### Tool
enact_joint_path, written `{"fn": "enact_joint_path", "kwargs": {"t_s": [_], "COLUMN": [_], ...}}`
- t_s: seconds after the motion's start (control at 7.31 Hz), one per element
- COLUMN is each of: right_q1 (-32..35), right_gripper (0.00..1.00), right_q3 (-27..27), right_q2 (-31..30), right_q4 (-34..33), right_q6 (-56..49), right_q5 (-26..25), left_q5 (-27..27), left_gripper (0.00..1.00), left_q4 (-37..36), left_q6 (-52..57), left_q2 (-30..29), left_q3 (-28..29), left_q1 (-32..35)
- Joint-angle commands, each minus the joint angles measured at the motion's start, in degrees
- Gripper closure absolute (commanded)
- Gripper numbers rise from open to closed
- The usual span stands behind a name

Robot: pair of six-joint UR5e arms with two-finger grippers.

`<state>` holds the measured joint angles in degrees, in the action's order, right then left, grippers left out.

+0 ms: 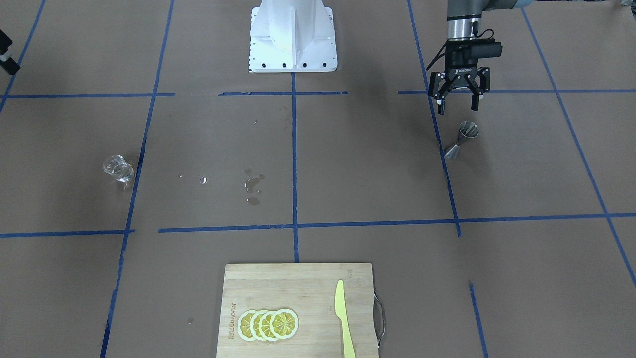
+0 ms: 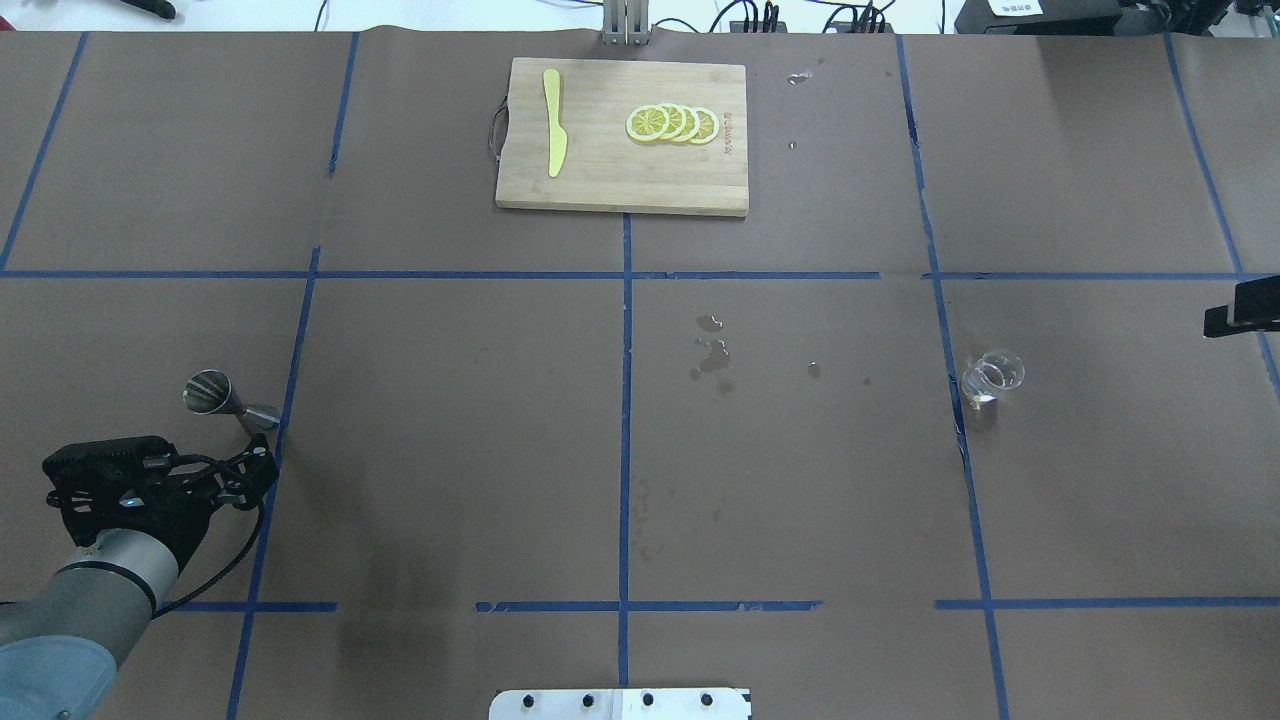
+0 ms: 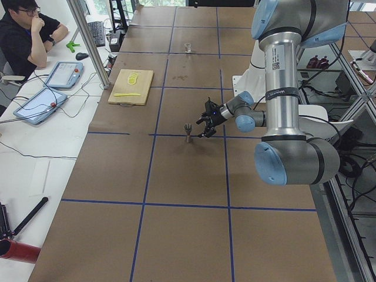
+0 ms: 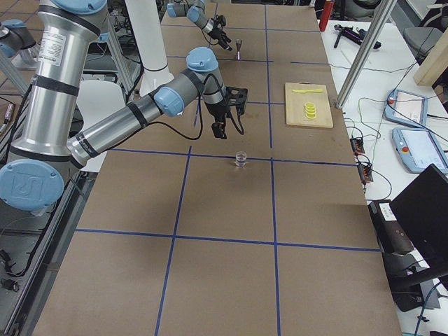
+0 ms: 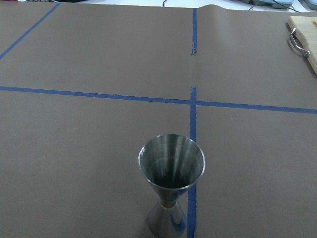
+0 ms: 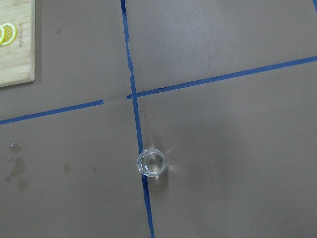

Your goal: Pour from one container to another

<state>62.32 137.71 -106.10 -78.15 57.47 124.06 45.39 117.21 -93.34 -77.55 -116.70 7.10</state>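
A steel jigger [image 1: 462,139] stands upright on the brown table, also visible in the overhead view [image 2: 215,392] and close up in the left wrist view [image 5: 171,173]. My left gripper [image 1: 457,105] hovers just behind it on the robot's side, open and holding nothing. A small clear glass [image 1: 118,168] stands far across the table on a blue tape line, and shows again from overhead [image 2: 993,375] and from straight above [image 6: 152,162]. My right gripper [image 4: 227,112] hangs high above the table near the glass; only its edge [image 2: 1240,305] enters the overhead view, and its jaws stand open.
A wooden cutting board [image 1: 258,278] with lemon slices [image 1: 268,324] and a yellow knife [image 1: 344,318] lies at the table's far side. Wet spots [image 1: 253,186] mark the middle. The white robot base [image 1: 293,37] is behind. An operator [image 3: 26,35] sits beside the table.
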Motion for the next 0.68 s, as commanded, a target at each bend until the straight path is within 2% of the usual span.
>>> {"fn": "enact_joint_path", "kwargs": {"t_s": [0.0, 0.14, 0.41, 0.55], "right_q1": [-4.48, -6.14, -14.3, -14.51], "right_gripper": [0.0, 0.0, 0.0, 0.0], "right_q3": [0.8, 1.33, 3.0, 3.0], "right_q2": [-2.7, -3.14, -3.23, -3.41], "right_q4": [4.32, 4.32, 4.32, 4.32], "right_q6": [2.65, 3.52, 10.09, 10.12], "right_q5": [-3.56, -4.87, -12.67, -12.79], "left_q5": [-4.76, -6.17, -8.73, -10.48], "left_gripper": [0.06, 0.06, 0.11, 0.13], "left_q4": [-0.14, -0.14, -0.06, -0.06], "left_q6": [-1.13, -1.14, -1.23, -1.14], "left_q2": [-1.56, -1.56, -1.99, -3.91], "left_q3": [3.31, 3.49, 6.03, 7.09], "left_q1": [0.11, 0.11, 0.11, 0.11]}}
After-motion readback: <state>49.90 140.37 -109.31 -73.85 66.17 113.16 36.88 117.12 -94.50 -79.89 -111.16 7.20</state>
